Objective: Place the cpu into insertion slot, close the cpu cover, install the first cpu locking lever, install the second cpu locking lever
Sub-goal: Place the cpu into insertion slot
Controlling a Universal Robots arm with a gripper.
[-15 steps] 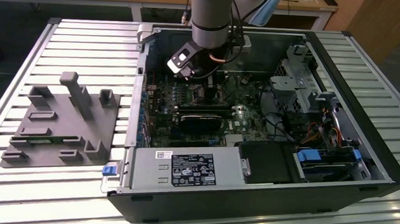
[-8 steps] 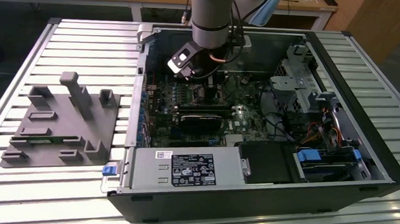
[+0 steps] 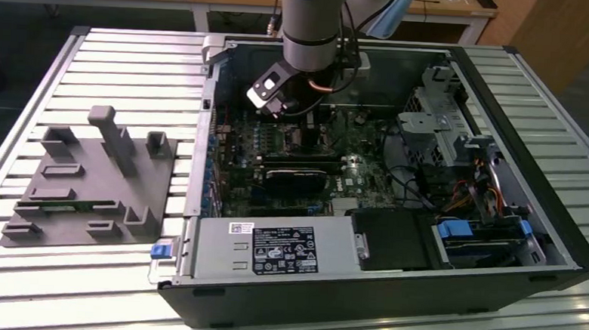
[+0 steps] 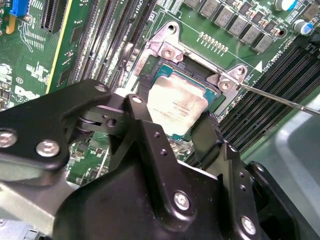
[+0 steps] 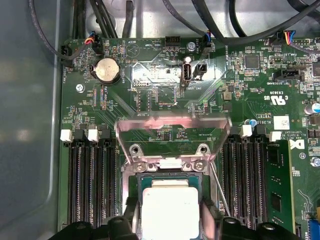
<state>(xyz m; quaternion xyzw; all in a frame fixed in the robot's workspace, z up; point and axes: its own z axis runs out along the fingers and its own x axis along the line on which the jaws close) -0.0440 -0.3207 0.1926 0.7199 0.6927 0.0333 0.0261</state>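
the black two-fingered gripper (image 4: 170, 114) is open over the cpu (image 4: 181, 99), a small flat square chip with a pale silvery-grey metal face. one black finger (image 4: 145, 130) is beside each of two opposite edges, seen in both wrist views. the chip sits level within the insertion slot (image 5: 133, 184), a square socket with a silvery metal rim set in the green circuit board (image 5: 250, 85). its green edge lines up inside the socket's dark frame. whether it is fully seated cannot be told.

the cpu cover (image 5: 172, 122), a thin square silvery metal frame with a large window, stands raised off the socket. it is hinged at the socket edge farthest from the fingers, and board parts show through its window. a thin silvery wire lever (image 4: 280, 97) juts out from the socket corner, angled away over the long black memory slots (image 5: 92, 185) and not latched down. a round silver coin battery (image 5: 107, 70) lies on the board well beyond the cover.

in the exterior view the grey robot arm (image 3: 310, 22) reaches down into the open black computer case (image 3: 368, 297), which lies on a slatted aluminium table (image 3: 129, 50). a grey moulded fixture block (image 3: 92, 177) rests on the table on the exterior view's left, apart from the case.
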